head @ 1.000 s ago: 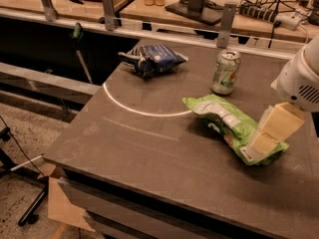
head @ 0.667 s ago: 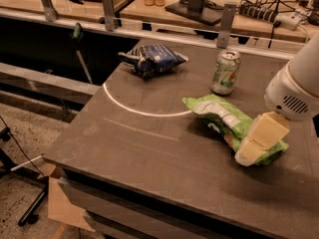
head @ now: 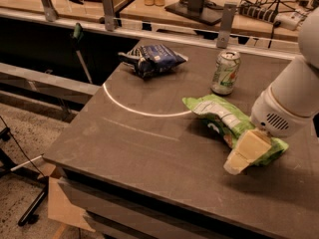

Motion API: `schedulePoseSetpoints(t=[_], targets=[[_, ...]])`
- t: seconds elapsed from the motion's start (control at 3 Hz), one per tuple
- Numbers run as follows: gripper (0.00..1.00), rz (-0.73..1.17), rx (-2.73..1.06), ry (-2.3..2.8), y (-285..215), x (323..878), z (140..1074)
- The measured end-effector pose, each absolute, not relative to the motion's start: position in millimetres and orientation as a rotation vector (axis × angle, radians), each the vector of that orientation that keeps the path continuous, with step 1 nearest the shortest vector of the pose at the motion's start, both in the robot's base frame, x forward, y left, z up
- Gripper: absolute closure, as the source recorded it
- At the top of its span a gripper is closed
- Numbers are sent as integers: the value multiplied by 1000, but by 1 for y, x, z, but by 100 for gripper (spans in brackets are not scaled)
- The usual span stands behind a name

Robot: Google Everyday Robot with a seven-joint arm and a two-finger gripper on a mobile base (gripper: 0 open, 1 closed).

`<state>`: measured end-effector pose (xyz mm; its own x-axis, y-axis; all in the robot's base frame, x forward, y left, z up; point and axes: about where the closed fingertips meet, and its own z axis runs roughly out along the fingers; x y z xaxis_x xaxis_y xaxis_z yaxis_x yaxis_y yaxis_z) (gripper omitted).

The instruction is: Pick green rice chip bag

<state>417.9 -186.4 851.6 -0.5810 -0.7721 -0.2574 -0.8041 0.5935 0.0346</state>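
The dark brown worktop (head: 149,148) fills most of the frame, from the upper middle down to the lower right. A thin white arc (head: 130,108) is marked on its surface left of centre.

The robot's white arm (head: 291,96) comes in from the right edge, and its rounded wrist housing sits at middle right.

The green rice chip bag (head: 218,114) lies flat on the worktop, right of centre. It runs diagonally from its upper-left end, near the arc, down to its lower-right end under the arm. White label patches show along its top face.

The dark blue snack bag (head: 152,59) lies crumpled in the upper middle of the frame, near the worktop's far edge and well apart from the green bag.

The cream-coloured gripper (head: 240,159) points down and to the left from the wrist. It sits over the lower-right end of the green bag, its tip at the bag's near edge and close to the worktop. I cannot tell how far open it is, but it does not yet have hold of the bag.

The green-and-white drink can (head: 225,72) stands upright, just above the green bag's upper end and to the right of the blue bag.
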Motion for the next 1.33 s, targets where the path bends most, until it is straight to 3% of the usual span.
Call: schedulePoseSetpoints(t=[1.0,1.33], targets=[[91,191,-1300,2371,-199,432,901],[100,192,-1279,2258,-212,436,935]])
